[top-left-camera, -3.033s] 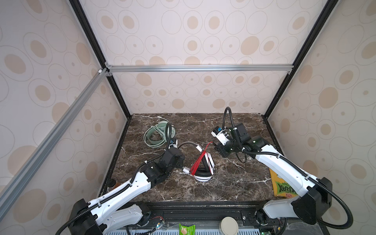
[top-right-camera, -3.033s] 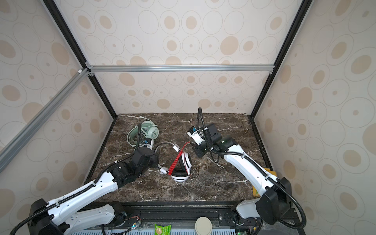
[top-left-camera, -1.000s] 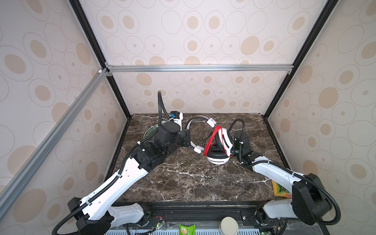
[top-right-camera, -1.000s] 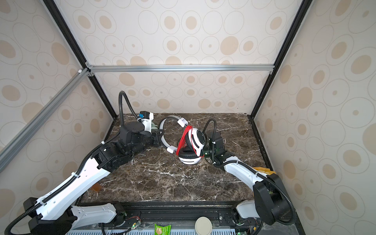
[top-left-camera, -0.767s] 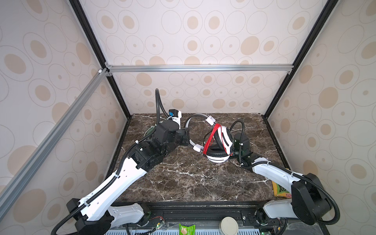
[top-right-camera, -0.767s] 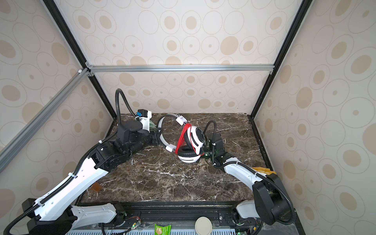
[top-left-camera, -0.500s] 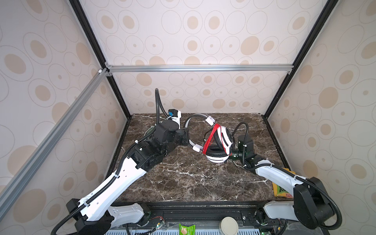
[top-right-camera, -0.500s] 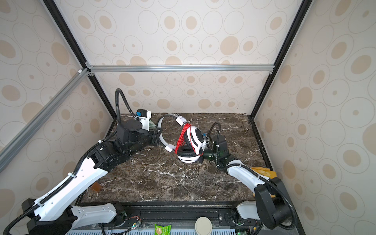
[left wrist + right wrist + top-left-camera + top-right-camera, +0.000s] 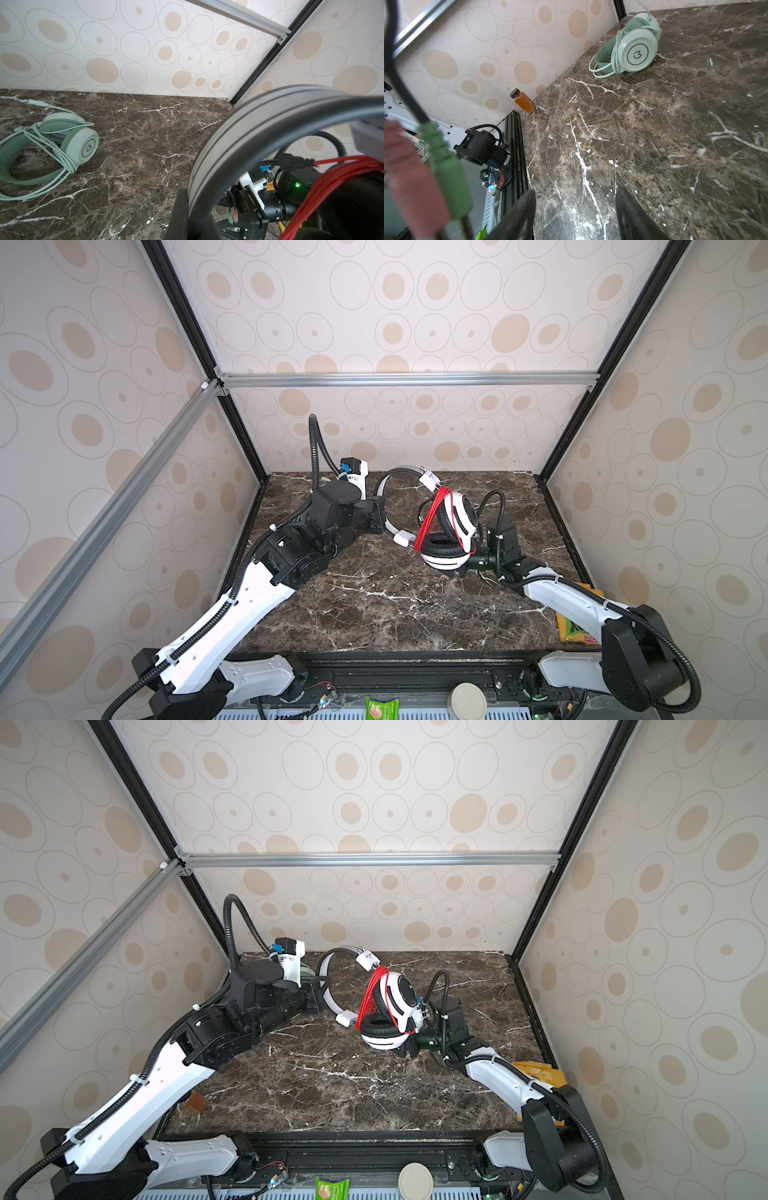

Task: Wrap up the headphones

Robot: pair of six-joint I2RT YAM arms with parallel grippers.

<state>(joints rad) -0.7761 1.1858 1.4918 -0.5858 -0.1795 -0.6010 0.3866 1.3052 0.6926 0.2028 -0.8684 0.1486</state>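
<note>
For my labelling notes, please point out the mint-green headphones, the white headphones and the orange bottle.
mint-green headphones (image 9: 637,55): right wrist view, on the round earcup shell.
white headphones (image 9: 460,508): in a top view, on the upper earcup shell.
orange bottle (image 9: 524,103): right wrist view, on its body.

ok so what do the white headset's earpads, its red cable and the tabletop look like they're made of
Earpads: black, matte, puffy; probably leatherette over foam.
Red cable: thin, smooth; likely a plastic sheath.
Tabletop: dark brown marble look with white veins, slight sheen; stone or printed laminate, cannot tell.
</note>
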